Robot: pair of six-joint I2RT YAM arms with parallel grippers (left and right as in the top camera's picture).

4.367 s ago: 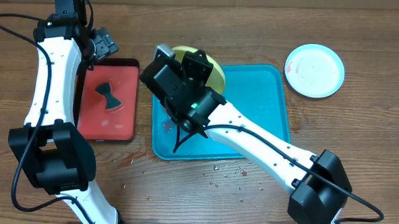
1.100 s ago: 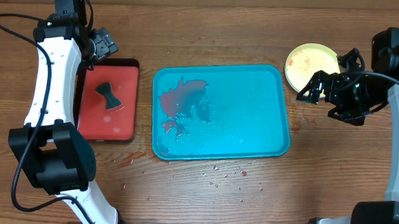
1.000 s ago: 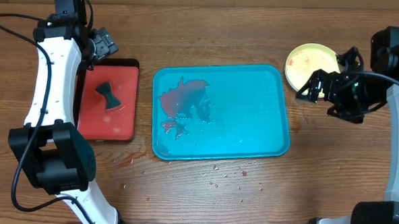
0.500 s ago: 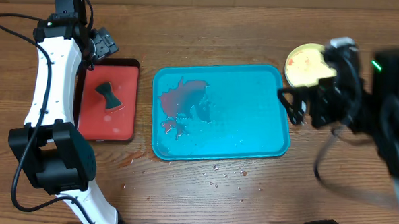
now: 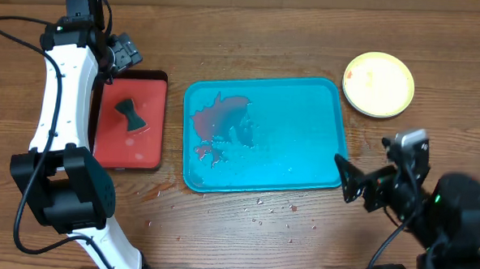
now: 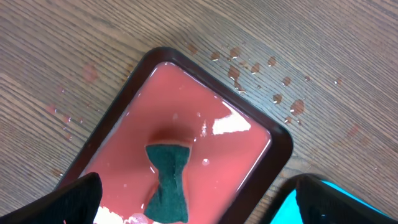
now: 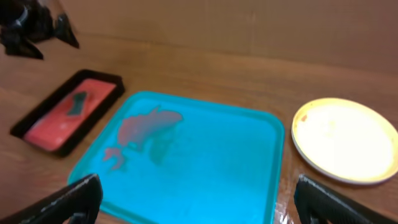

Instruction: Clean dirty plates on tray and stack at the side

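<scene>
Status: the tray (image 5: 296, 145) has no plates on it, so the clearing part looks done. The yellow-green-rimmed plate (image 5: 378, 84) sits on the tabletop just off the tray's top-right corner, almost touching the rim.

Can't tell if the other two plates are stacked under it. Overhead shows only the top one, and the right wrist view is too blurred to count edges. There's a faint reddish mark on that plate's left edge, so "clean" is debatable.

The red smear (image 5: 216, 117) covers the tray's left part.

Right gripper (image 5: 345, 180): fingers spread wide, holding nothing, just off the tray's bottom-right corner. The arm behind it is motion-blurred.

Left gripper (image 5: 126, 52): fingers wide apart and empty, left of the tray above the red tray (image 5: 142, 150) that holds the sponge (image 5: 129, 113).

My read is that little is left, maybe only parking the arms.
</scene>
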